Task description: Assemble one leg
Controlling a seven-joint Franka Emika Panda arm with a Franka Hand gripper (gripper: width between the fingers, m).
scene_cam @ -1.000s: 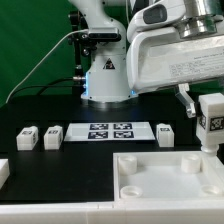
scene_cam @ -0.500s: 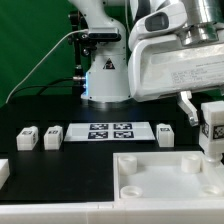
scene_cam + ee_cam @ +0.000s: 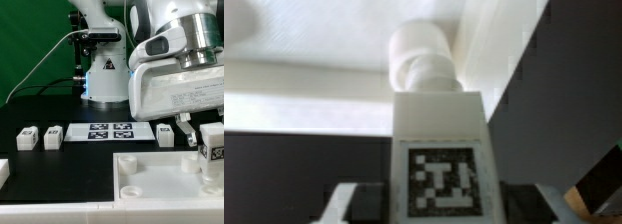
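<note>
Exterior view, gripper [image 3: 209, 131] clamped on the leg [image 3: 211, 152] at 3 o'clock, long axis vertical, over white panel [image 3: 150, 172] edge, nearest loose leg [image 3: 165, 133] well apart.

You have the leg [image 3: 211, 140] white, its face marker a black-and-white square pattern; the marker board [image 3: 109, 132] white with four like patterns; the blocks [image 3: 27, 137] [image 3: 53, 135] [image 3: 166, 133] flanking it white; the table [image 3: 80, 165] under it black; the backdrop [image 3: 30, 40] behind it green.
</note>
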